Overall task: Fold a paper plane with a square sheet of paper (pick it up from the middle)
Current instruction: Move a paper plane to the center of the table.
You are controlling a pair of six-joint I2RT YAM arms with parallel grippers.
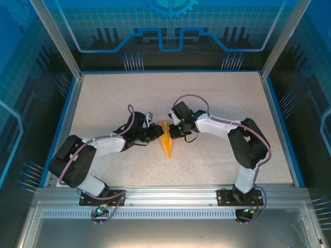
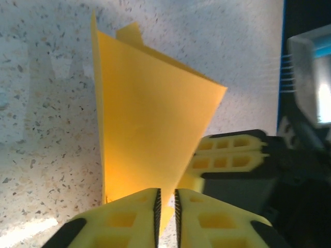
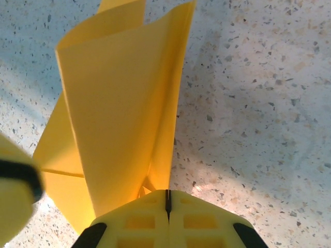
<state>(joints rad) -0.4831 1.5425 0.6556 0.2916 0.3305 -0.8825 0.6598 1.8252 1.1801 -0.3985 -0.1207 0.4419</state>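
Note:
The paper plane [image 1: 166, 143] is a narrow orange-yellow dart at mid-table, its point toward the near edge. In the wrist views its creased wings [image 2: 150, 119] [image 3: 119, 103] stand up off the table. My left gripper [image 1: 158, 133] comes in from the left. Its jaws [image 2: 166, 217] are nearly together, with a thin gap that the paper's lower tip dips into. My right gripper [image 1: 171, 131] comes in from the right, shut [image 3: 167, 199] on the bottom fold of the plane. Its fingers [image 2: 232, 155] show just behind the paper's right edge.
The speckled white table [image 1: 222, 103] has a blue rim [image 1: 282, 129], and metal frame posts rise at its corners. Both arms bend inward and meet at the middle. One left finger [image 3: 15, 196] sits blurred at the left edge of the right wrist view.

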